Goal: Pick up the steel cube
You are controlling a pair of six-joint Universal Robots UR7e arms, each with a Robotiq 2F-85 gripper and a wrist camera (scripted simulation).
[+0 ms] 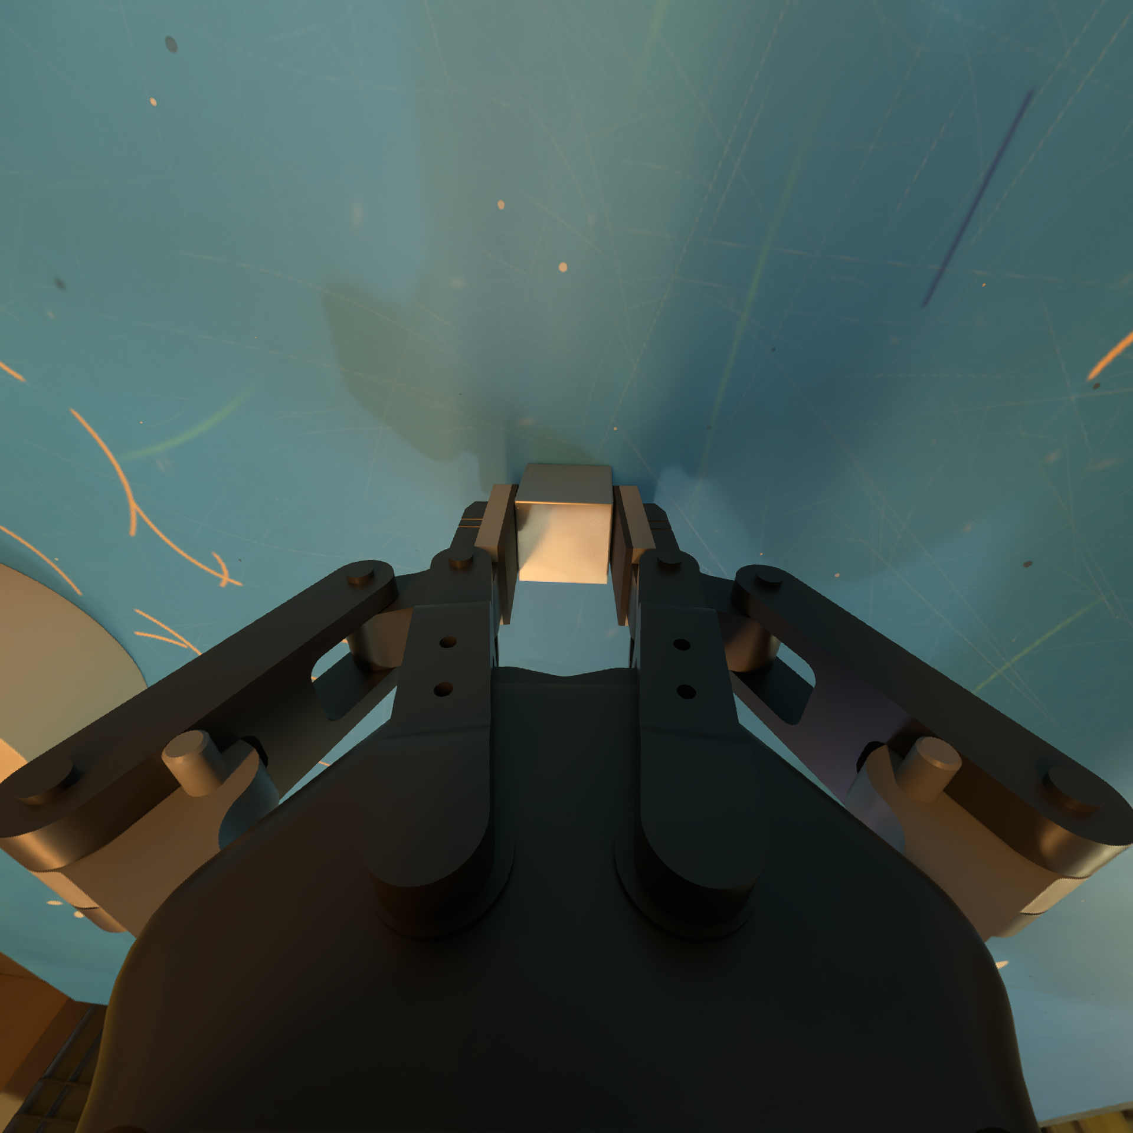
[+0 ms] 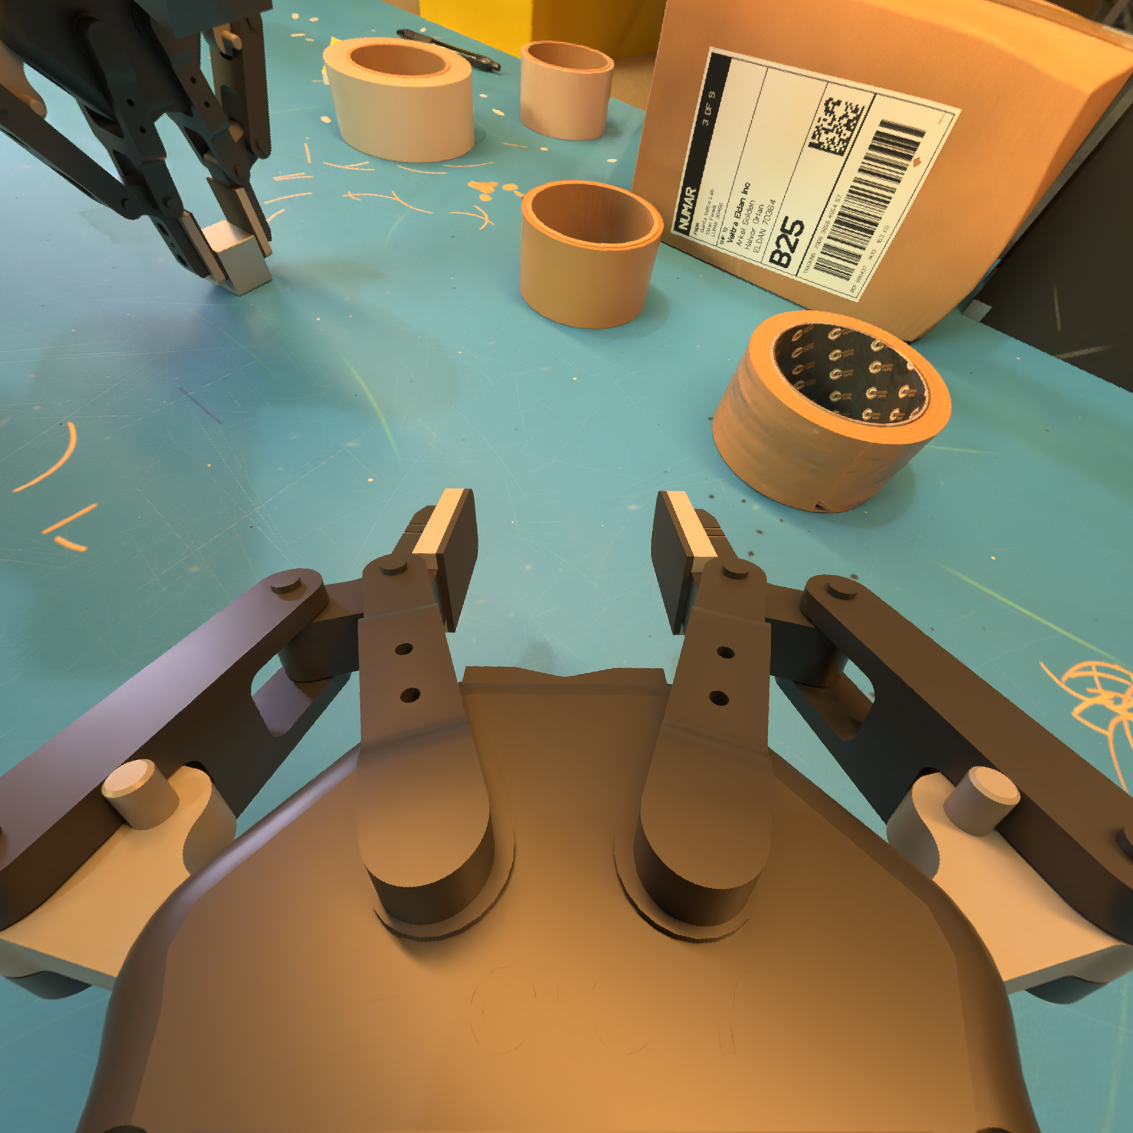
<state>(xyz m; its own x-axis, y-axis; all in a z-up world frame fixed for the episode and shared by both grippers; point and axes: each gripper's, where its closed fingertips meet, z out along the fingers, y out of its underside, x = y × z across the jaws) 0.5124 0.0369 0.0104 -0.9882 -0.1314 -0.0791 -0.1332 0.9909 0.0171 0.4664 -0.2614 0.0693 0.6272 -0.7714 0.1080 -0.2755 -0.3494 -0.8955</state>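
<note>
While the steel cube [image 1: 564, 530] is squeezed right between the two pads of the left gripper [image 1: 564, 539] just above the blue table [image 1: 797, 276] in the left wrist view, the right gripper [image 2: 564, 552] is seen spread wide and empty in the right wrist view, with the cube far off to its left.

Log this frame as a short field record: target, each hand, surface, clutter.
target: steel cube, low at the mat, lift unclear
left hand: shut on the cube, pads on two opposite faces
right hand: open, empty, above the mat
surface: scratched teal mat
clutter: four tape rolls, nearest; labelled cardboard box; pen
</note>
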